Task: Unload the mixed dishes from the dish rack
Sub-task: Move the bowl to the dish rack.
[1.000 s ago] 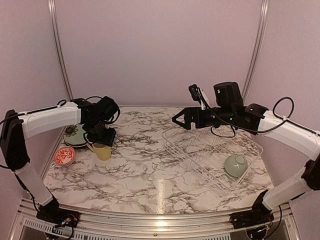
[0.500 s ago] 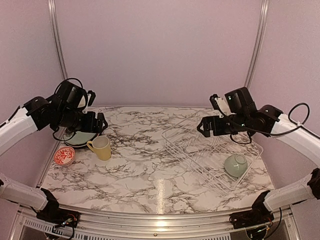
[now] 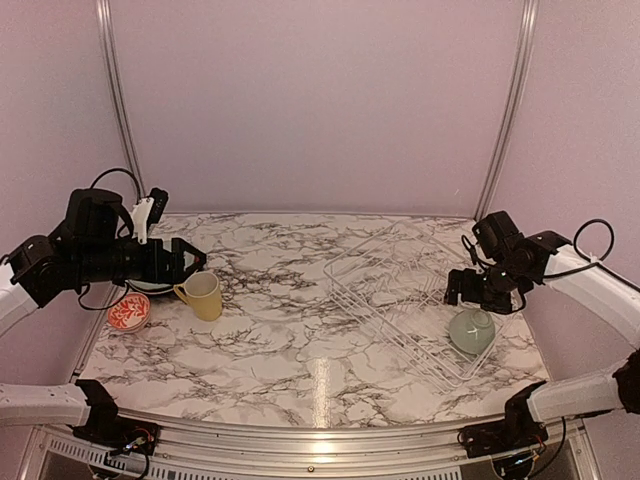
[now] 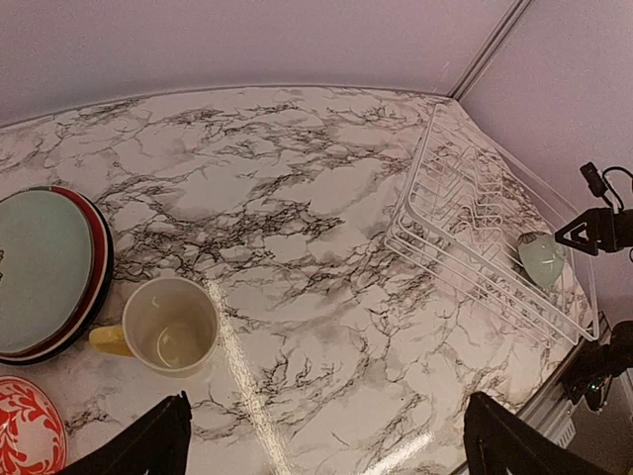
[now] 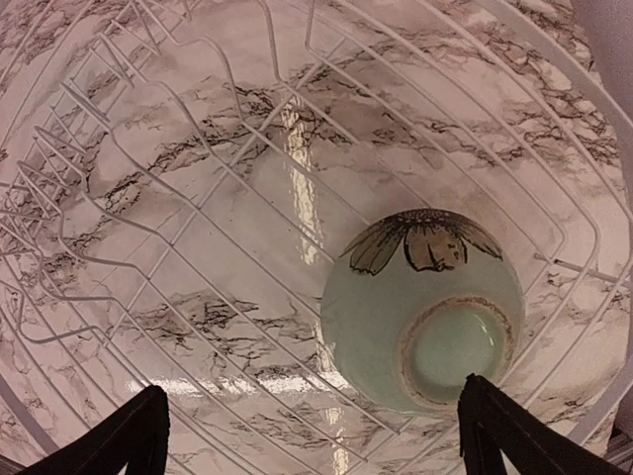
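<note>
The white wire dish rack [image 3: 400,295] lies on the right of the table and holds one dish, a pale green bowl [image 3: 470,331] turned upside down near its right end. My right gripper [image 3: 470,292] hovers open just above that bowl [image 5: 425,307], touching nothing. On the left, the yellow mug [image 3: 203,296] stands upright on the table next to a stack of plates with a pale green plate [image 4: 45,267] on top. The small red-patterned bowl [image 3: 129,312] sits in front of the stack. My left gripper [image 3: 192,262] is open, raised above and left of the mug [image 4: 170,325].
Metal rails run along the table's left edge [image 3: 92,330] and front edge [image 3: 320,440]. The rack's upright prongs [image 5: 89,178] stand left of the bowl. Bare marble tabletop [image 3: 290,340] lies between the mug and the rack.
My left gripper opened off the mug, rose and drew back to the left. The right arm swung from the rack's back end to over the green bowl.
</note>
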Available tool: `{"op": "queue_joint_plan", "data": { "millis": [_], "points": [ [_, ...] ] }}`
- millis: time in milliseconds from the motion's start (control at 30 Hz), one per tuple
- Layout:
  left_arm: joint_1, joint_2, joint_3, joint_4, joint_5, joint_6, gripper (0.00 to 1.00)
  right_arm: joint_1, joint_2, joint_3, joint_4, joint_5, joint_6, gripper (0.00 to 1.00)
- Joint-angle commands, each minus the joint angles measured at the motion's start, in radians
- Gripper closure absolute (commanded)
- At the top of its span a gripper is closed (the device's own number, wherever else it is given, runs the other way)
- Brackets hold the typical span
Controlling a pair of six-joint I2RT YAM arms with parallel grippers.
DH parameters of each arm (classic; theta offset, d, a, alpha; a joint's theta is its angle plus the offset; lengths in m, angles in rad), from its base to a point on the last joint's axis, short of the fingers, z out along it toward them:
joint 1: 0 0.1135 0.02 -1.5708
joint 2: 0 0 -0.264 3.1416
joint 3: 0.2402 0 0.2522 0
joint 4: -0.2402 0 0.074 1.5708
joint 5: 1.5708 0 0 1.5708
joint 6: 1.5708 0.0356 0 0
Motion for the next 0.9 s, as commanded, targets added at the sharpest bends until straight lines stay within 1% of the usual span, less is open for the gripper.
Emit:
{"op": "queue_joint_plan", "data": {
  "millis": [0, 100, 200, 300, 400, 667, 867],
  "points": [
    [-0.001, -0.04, -0.039, -0.002, 0.015, 0.006, 0.01, -0.038, 0.0, -0.044, -0.003, -0.031, 0.048, 0.02],
    [-0.001, -0.073, -0.065, 0.001, 0.037, -0.002, 0.01, -0.038, -0.004, -0.057, 0.007, -0.03, 0.061, 0.03],
    [-0.001, -0.095, -0.089, 0.008, 0.042, -0.008, 0.01, -0.038, 0.003, -0.067, 0.026, -0.037, 0.06, 0.06],
    [-0.001, -0.098, -0.103, 0.018, 0.052, -0.015, 0.01, -0.039, 0.017, -0.079, 0.043, 0.006, 0.05, 0.06],
    [-0.001, -0.094, -0.106, 0.02, 0.066, -0.022, 0.01, -0.039, 0.03, -0.093, 0.08, -0.005, 0.049, 0.07],
    [-0.001, -0.098, -0.117, 0.026, 0.068, -0.043, 0.01, -0.04, 0.04, -0.117, 0.15, -0.029, 0.019, 0.12],
    [-0.001, -0.086, -0.121, 0.034, 0.07, -0.063, 0.01, -0.039, 0.034, -0.137, 0.225, -0.112, -0.032, 0.21]
  ]
}}
